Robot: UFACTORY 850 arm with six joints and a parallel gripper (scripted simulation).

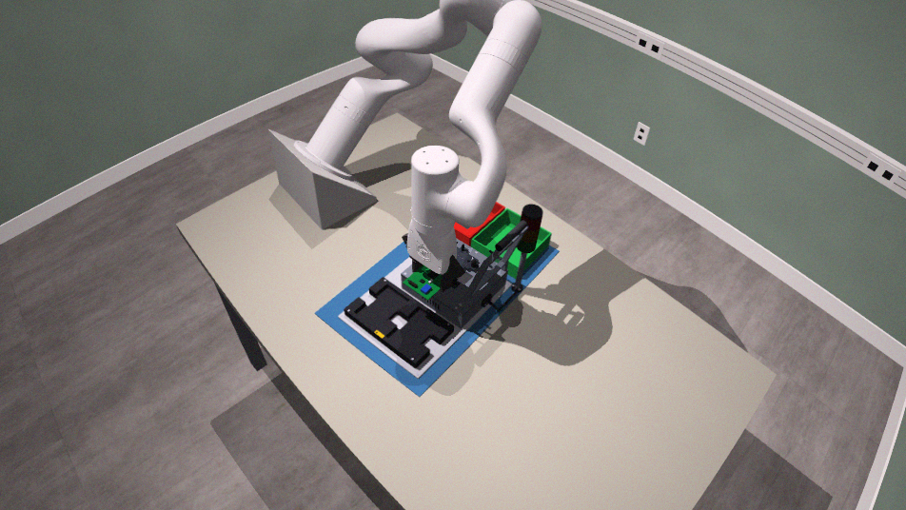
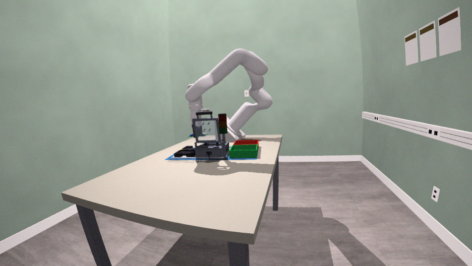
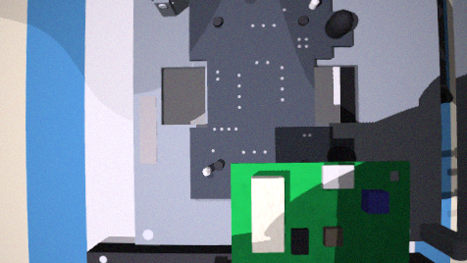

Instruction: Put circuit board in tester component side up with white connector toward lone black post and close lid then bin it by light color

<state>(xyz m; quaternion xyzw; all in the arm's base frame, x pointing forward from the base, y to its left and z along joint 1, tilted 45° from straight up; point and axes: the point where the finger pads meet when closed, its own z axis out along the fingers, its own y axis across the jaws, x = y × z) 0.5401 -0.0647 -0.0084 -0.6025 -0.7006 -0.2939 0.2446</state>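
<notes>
The green circuit board (image 1: pixel 420 284) (image 3: pixel 319 211) is component side up, and its white connector (image 3: pixel 267 213) lies on the left in the wrist view. My gripper (image 1: pixel 439 276) is shut on the board and holds it above the near edge of the tester (image 1: pixel 461 303) (image 2: pixel 211 150) (image 3: pixel 162 196). The tester's dark nest (image 3: pixel 255 88) is bare, with one pin (image 3: pixel 208 171) near the board's corner and the lone black post (image 3: pixel 340 23) at the far side. The lid (image 1: pixel 501 253) (image 2: pixel 205 127) stands open and upright. My fingers do not show in the wrist view.
The black tray (image 1: pixel 399 323) (image 2: pixel 184 152) lies next to the tester on the blue mat (image 1: pixel 336 310) (image 3: pixel 54 147). The red bin (image 1: pixel 470 229) (image 2: pixel 246 142) and the green bin (image 1: pixel 501 237) (image 2: pixel 243 151) stand behind the tester. The dark signal tower (image 1: pixel 531 218) (image 2: pixel 222 123) rises beside the lid.
</notes>
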